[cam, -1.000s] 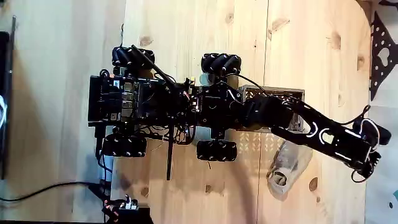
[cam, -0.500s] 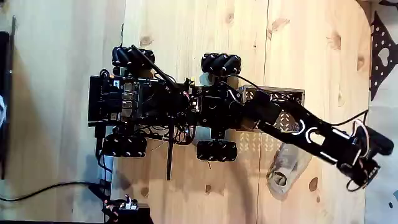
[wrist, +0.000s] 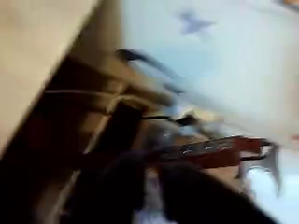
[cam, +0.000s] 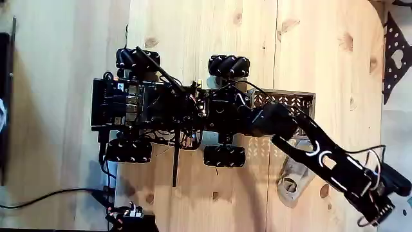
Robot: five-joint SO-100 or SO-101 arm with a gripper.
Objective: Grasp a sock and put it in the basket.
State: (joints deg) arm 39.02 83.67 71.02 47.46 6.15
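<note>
Limp grey-beige sock (cam: 293, 180) with dark round spot, partly under the arm; gripper (cam: 380, 216) has swung nearer since earlier; jaw state indiscernible.

I'm looking down on a pale knotty pine tabletop (cam: 309, 51) under even light, paler surface (cam: 58, 96) along its right, and a black perforated plate (cam: 396, 58) with a heart cutout at the right edge.

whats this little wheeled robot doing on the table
A wheeled robot on a wooden table has its arm stretched out past a grey-beige sock. The sock lies flat beside the lattice basket, not yet grasped. The gripper's state can't be told; the wrist view is blurred.
</note>
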